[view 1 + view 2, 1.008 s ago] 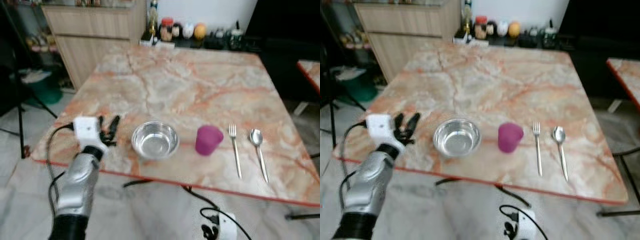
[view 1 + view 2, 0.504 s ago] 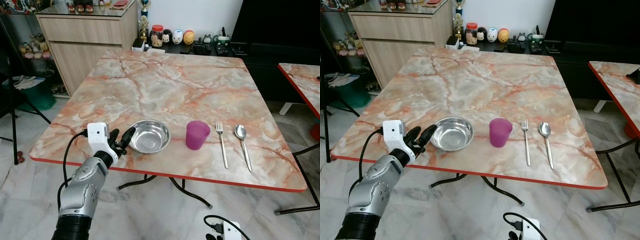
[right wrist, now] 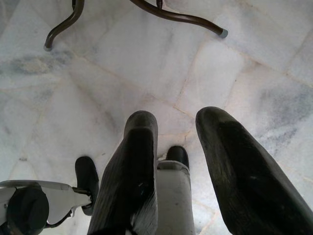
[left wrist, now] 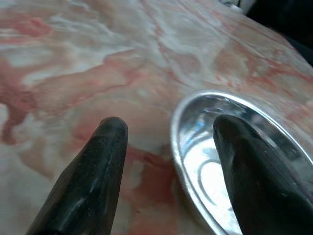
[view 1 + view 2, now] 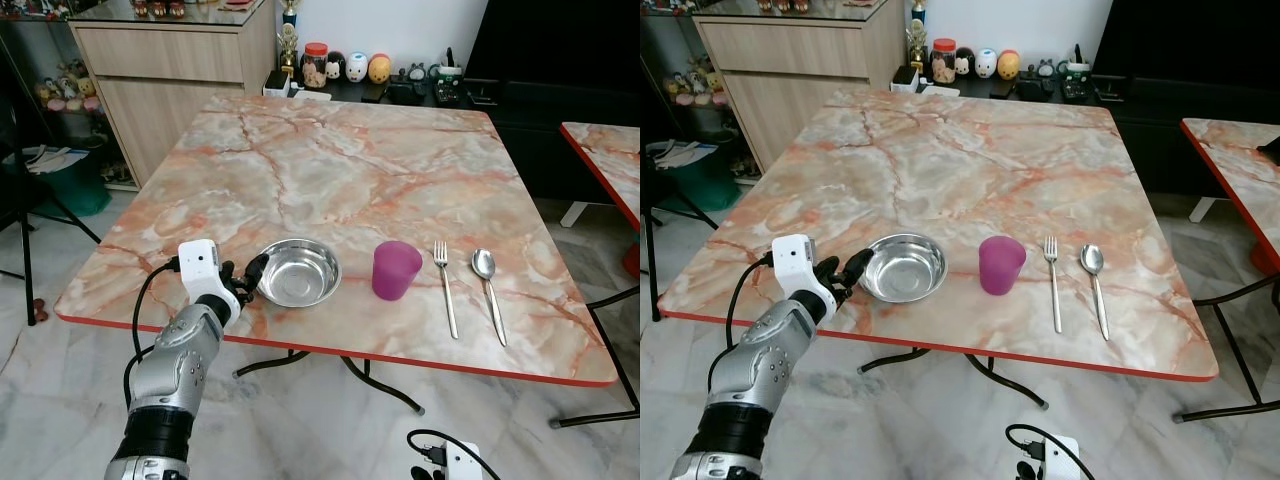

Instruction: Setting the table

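Left gripper [image 5: 247,280] at the bowl [image 5: 298,271] near the surface [image 5: 340,170] front edge, jaws apart astride its rim, perhaps not touching: best closed gently, squarely.

Home dining room: marble table [image 5: 400,170], sideboard [image 5: 170,60].

on table [image 5: 400,180], l to r: bowl [image 5: 298,272], cup [image 5: 396,270], fork [image 5: 444,289], spoon [image 5: 489,294].

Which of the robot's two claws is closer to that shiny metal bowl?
Left. The left gripper is open at the steel bowl, one finger over its rim. The right gripper hangs low, pointing at the floor.
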Controlling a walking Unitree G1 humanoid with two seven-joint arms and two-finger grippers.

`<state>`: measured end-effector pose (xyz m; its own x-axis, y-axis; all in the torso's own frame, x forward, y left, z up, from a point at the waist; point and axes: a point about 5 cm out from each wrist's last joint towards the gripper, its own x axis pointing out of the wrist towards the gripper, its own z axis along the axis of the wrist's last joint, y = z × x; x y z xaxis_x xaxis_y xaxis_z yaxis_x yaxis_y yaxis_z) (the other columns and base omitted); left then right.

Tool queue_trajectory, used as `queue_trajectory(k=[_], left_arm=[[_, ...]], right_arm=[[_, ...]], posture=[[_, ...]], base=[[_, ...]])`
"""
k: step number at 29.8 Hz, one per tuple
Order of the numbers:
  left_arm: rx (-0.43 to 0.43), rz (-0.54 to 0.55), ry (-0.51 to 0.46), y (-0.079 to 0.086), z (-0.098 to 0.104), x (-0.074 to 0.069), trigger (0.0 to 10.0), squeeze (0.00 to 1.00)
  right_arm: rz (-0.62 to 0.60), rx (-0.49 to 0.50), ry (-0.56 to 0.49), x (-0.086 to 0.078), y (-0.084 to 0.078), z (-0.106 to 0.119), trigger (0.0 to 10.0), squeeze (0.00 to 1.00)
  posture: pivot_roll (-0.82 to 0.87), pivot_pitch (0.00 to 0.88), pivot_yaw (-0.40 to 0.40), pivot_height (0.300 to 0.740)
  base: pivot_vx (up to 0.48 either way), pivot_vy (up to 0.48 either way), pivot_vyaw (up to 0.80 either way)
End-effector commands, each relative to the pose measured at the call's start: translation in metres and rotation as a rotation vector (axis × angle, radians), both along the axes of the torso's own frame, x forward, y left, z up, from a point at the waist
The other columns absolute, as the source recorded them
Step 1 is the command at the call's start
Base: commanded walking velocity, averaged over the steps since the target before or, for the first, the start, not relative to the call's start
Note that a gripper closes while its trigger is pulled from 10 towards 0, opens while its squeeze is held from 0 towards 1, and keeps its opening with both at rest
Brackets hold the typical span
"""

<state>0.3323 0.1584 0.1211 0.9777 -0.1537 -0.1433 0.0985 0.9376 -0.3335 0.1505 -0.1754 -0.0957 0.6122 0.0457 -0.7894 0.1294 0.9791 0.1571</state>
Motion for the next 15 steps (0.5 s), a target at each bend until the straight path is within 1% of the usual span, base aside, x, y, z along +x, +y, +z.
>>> queue_trajectory(k=[1, 4, 6, 10, 12, 15], left_arm=[[0.016, 0.024, -0.006, 0.001, 0.003, 0.005, 10.0, 0.00], [0.017, 0.021, 0.005, 0.000, 0.002, 0.007, 10.0, 0.00], [-0.003, 0.010, 0.031, -0.004, -0.002, 0.007, 10.0, 0.00], [0.011, 0.000, 0.048, -0.006, -0.005, 0.008, 10.0, 0.00], [0.041, -0.002, 0.058, -0.006, -0.007, 0.008, 10.0, 0.00], [0.040, -0.003, 0.065, -0.007, -0.008, 0.009, 10.0, 0.00]], right_arm=[[-0.010, -0.001, 0.006, 0.000, -0.001, 0.000, 10.0, 0.00], [-0.011, 0.000, 0.005, 0.000, -0.001, 0.000, 10.0, 0.00], [-0.010, 0.001, 0.006, 0.000, -0.001, 0.000, 10.0, 0.00], [-0.010, 0.002, 0.006, 0.000, 0.000, 0.000, 10.0, 0.00], [-0.010, 0.003, 0.006, 0.000, 0.000, 0.000, 10.0, 0.00], [-0.010, 0.003, 0.006, 0.000, 0.000, 0.000, 10.0, 0.00]], posture=[[0.09, 0.000, -0.033, 0.740], [0.08, 0.000, -0.032, 0.740], [0.08, 0.000, -0.031, 0.740], [0.09, 0.000, -0.032, 0.740], [0.09, 0.000, -0.032, 0.740], [0.09, 0.000, -0.031, 0.740]], base=[[0.000, 0.000, 0.00], [0.000, 0.000, 0.00], [0.000, 0.000, 0.00], [0.000, 0.000, 0.00], [0.000, 0.000, 0.00], [0.000, 0.000, 0.00]])
